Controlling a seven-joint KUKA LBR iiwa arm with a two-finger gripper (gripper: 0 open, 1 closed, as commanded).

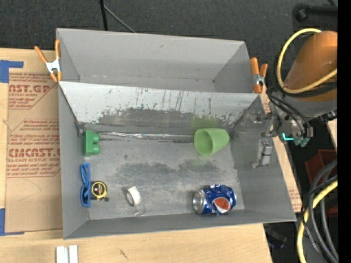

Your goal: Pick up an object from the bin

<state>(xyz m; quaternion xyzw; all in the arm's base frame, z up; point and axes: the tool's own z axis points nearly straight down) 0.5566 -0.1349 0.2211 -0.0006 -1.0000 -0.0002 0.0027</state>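
The gripper (265, 153) hangs at the right side of the grey bin (164, 64), above its sloping right wall. I cannot tell whether it is released or clenched. It stands apart from all the loose things. Nearest, to its left on the bin floor, a green cup (211, 141) lies on its side. A crushed blue can (215, 199) lies near the front wall. Well apart on the left lie a small white piece (132, 195), a black-and-yellow tape measure (92, 189) and a green block (91, 143).

arm (312, 64): being cut off at frame edge behind gripper (265, 154) | yellow round item (98, 190) far from gripper: appearing too small to identify
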